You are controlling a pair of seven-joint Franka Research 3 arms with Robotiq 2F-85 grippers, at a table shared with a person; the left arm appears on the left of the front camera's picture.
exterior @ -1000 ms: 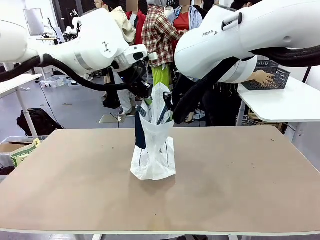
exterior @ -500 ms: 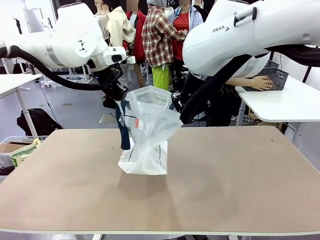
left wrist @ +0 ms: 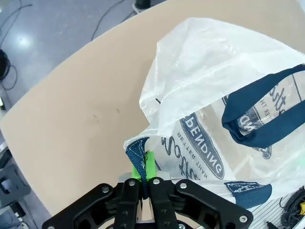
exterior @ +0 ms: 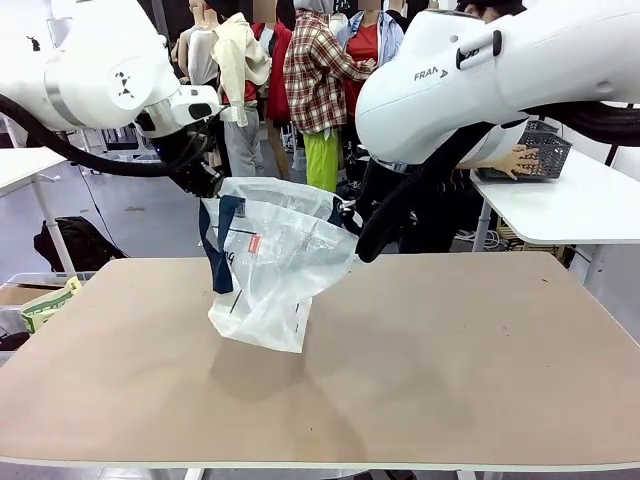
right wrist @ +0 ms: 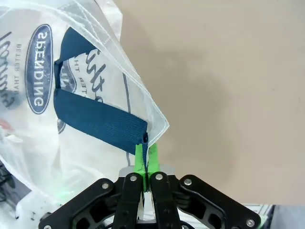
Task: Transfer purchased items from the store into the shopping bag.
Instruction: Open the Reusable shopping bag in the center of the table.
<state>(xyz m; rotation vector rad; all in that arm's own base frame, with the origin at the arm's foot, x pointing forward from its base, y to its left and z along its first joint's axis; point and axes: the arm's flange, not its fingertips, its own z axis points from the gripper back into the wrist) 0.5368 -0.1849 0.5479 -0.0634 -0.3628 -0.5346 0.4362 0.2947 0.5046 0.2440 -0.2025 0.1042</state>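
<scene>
The shopping bag (exterior: pixel 268 270), translucent white with dark blue handles, hangs stretched between both grippers above the table, its mouth pulled wide. My left gripper (exterior: pixel 204 184) is shut on the bag's left rim; in the left wrist view the gripper (left wrist: pixel 145 167) pinches a blue strip of the shopping bag (left wrist: pixel 214 114). My right gripper (exterior: pixel 350 216) is shut on the right rim, and in the right wrist view the gripper (right wrist: pixel 146 155) clamps the blue handle end of the shopping bag (right wrist: pixel 71 95). The store (exterior: pixel 546 152), a dark mesh basket, sits on a white table at far right. The purchased items are out of view.
A person's hand (exterior: pixel 514 159) rests on the basket. The brown table (exterior: pixel 450 350) spreads under the bag, whose bottom corner hangs just above it. A bin with cardboard (exterior: pixel 40 300) stands at the left edge. Clothes racks stand behind.
My left gripper has moved left, away from the right one, and the bag's mouth has opened wide. The bag has swung left and tilted, its base lifted off the table.
</scene>
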